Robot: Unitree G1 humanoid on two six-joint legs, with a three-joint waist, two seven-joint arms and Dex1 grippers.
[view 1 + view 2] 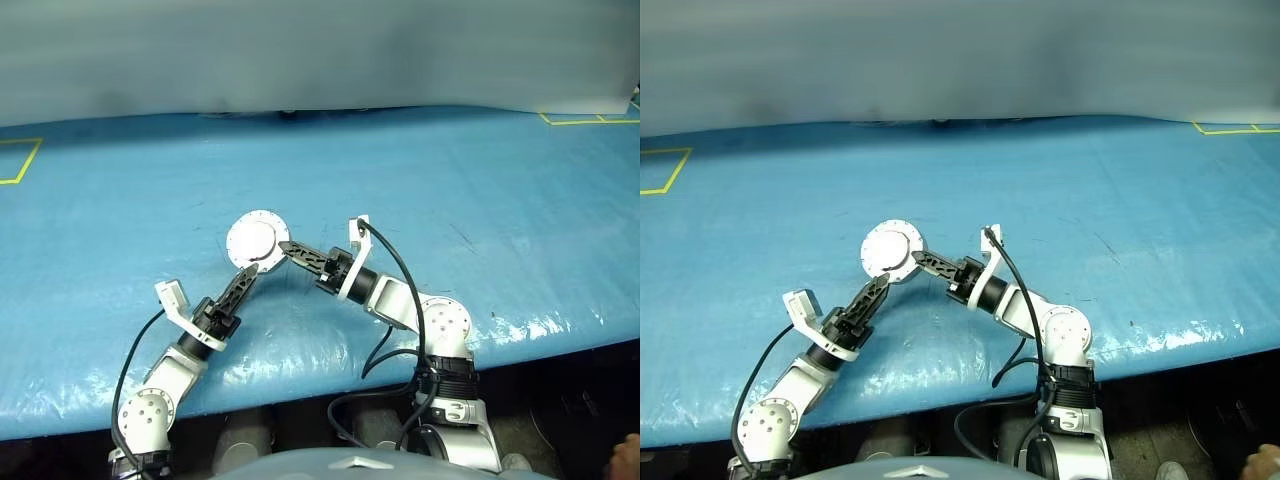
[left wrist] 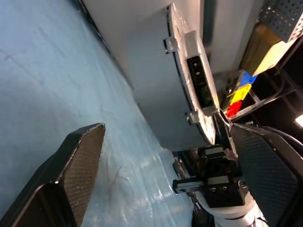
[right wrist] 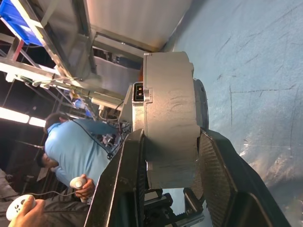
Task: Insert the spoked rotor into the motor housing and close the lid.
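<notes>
A silver-grey motor with a smooth edge, above a blue table marked with yellow lines.

wide bare blue table lies open around both claws.

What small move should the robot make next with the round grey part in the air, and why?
Probably the left gripper should move up and close on the motor. The right gripper's fingers clamp the motor by the sides, clear of the table, while the left gripper is open just below the motor's edge and holds nothing.
</notes>
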